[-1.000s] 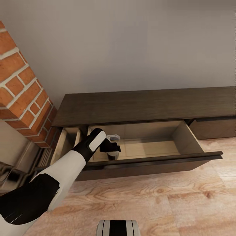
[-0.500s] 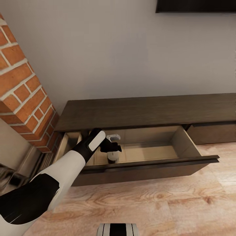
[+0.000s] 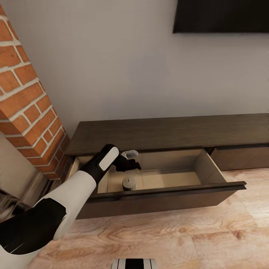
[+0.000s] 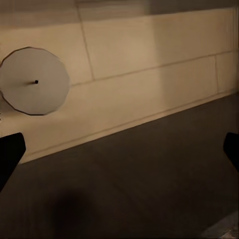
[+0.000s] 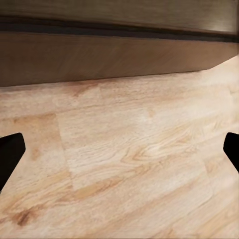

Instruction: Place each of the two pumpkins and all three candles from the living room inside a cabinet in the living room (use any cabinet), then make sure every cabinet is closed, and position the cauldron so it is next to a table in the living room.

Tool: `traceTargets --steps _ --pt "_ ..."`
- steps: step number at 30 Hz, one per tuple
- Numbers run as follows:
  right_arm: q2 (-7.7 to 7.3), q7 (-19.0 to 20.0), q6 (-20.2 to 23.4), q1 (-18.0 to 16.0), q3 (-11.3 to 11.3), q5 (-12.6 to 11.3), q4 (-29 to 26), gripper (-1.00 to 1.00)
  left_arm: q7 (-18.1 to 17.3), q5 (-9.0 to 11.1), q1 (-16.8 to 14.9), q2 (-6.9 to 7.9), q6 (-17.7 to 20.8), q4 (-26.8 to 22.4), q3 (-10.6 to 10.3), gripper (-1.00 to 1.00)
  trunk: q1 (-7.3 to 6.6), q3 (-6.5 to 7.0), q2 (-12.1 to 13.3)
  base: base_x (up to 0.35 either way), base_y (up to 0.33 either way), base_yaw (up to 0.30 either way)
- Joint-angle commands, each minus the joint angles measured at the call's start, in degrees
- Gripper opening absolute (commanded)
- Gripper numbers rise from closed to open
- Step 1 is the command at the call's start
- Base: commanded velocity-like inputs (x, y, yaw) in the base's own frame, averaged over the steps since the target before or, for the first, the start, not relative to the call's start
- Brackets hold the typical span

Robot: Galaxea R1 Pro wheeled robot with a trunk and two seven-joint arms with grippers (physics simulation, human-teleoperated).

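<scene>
A candle [image 3: 129, 183] stands upright on the pale floor of the open drawer [image 3: 209, 170], near its left end and close behind the dark front panel. It is a stubby beige cylinder; the left wrist view looks straight down on its round flat top [image 4: 34, 80], where a tiny dark wick marks the centre. That view also shows the drawer floor as light boards with thin seams, and the front panel as a dark band across the lower part.

The drawer belongs to the cabinet [image 3: 168, 130], a long, low, dark brown unit with a flat wood-grain top, set against a plain grey wall [image 3: 112, 67]. Apart from the candle, the drawer's visible interior is bare pale wood (the part behind the arm cannot be seen).

The left gripper [image 3: 130, 164] hangs just above the candle, apart from it, with its jaws spread wide and holding nothing; in the wrist view its black fingertips [image 4: 10, 154] sit at the two edges.

The right gripper [image 5: 119, 154] is likewise wide open and empty, over a light plank floor [image 5: 129, 164] with knotty grain, in front of a dark cabinet panel.

In the head view a red brick column [image 3: 26, 101] with pale mortar rises left of the cabinet, and a flat black screen [image 3: 220, 16] hangs on the wall above.
</scene>
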Motion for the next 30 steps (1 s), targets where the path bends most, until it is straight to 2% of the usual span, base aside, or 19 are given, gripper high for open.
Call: traceTargets --steps 1,9,30 --pt "-0.05 -0.3 0.3 -0.1 0.2 -0.6 0.2 1.0 0.5 0.5 0.0 0.03 0.1 -0.1 -0.2 1.0 -0.03 0.17 0.0 0.0 0.0 0.0" --pt "0.21 -0.4 0.3 -0.1 0.3 -0.5 1.9 1.0 0.6 0.4 0.0 -0.06 0.0 -0.1 -0.3 1.0 -0.24 1.95 0.1 0.0 0.0 0.0" --pt "0.34 -0.3 0.3 -0.1 0.3 -0.5 2.3 1.0 0.6 0.2 0.0 -0.15 0.1 -0.1 -0.4 1.0 -0.78 6.6 0.4 0.0 0.0 0.0"
